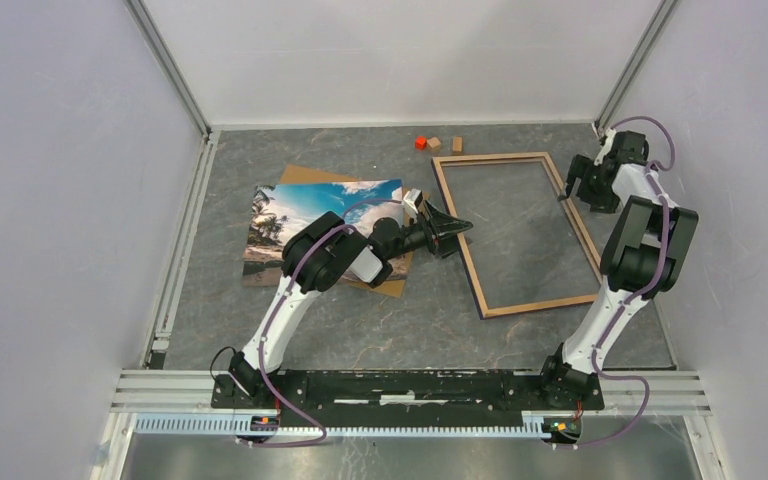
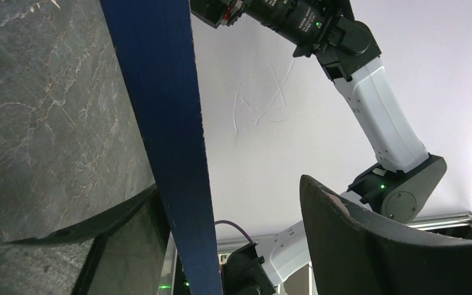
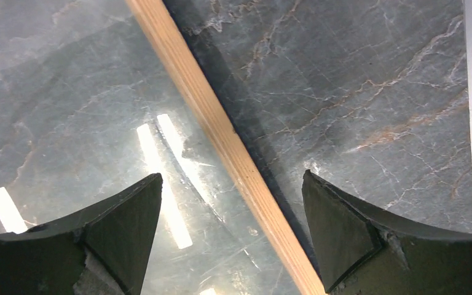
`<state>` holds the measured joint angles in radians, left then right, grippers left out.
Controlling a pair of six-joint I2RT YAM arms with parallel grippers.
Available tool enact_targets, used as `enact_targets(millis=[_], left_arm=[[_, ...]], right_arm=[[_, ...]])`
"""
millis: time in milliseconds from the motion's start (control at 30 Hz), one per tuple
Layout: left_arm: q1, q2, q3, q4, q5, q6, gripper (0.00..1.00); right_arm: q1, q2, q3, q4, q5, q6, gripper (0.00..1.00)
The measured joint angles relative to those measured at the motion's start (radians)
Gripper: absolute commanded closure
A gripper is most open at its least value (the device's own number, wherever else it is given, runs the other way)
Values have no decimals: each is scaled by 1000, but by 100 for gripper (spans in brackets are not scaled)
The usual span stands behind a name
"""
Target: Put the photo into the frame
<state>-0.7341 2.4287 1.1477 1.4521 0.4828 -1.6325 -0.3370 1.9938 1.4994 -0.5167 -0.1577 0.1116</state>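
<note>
No text, label, brand, number or sign legible in any view. Only tiny pale marks on the dark link of the right arm (image 2: pixel 295 19), at twelve o'clock in the left wrist view, too small to read.

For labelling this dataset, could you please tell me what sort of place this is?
Probably a lab robot cell, not a home: plain white wall panels, aluminium rails, and a left arm and right arm bolted to a grey stone-look table.
</note>
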Motion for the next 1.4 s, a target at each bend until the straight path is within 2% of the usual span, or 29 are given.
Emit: enact_targets(millis=[467,833,1400], left_arm=[[7,-2,61,2,53,-4,18],[13,-2,87,1,76,-3,21],[15,-50,98,5,76,-39,6]], right_arm=[[-26,8,-90,61,-71,-3,11],[-50,-1,-139,137,-136,25,11],[-84,-32,-152,146,-196,45,11]])
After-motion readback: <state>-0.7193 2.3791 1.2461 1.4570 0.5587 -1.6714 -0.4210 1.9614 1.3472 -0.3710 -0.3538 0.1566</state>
